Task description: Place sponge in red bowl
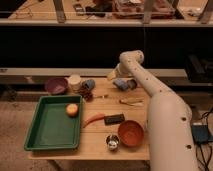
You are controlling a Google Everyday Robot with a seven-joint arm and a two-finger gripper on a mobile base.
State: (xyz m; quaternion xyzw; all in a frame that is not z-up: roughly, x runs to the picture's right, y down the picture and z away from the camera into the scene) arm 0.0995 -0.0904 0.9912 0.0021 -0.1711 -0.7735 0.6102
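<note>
The sponge (pixel 123 84), a small blue-grey pad, lies on the wooden table near its back edge. My gripper (pixel 114 75) hangs just left of and slightly above it, at the end of the white arm that arches over from the right. It is open with nothing in it. The red bowl (pixel 131 133) stands near the front edge of the table, well in front of the sponge and apart from the gripper.
A green tray (pixel 50 131) with an orange fruit (pixel 72 110) fills the left side. A purple bowl (pixel 56 85), white cup (pixel 75 81) and blue cup (pixel 89 84) line the back. A carrot (pixel 94 119), black block (pixel 114 118) and metal cup (pixel 113 142) lie left of the red bowl, and a yellowish utensil (pixel 131 101) lies between sponge and bowl.
</note>
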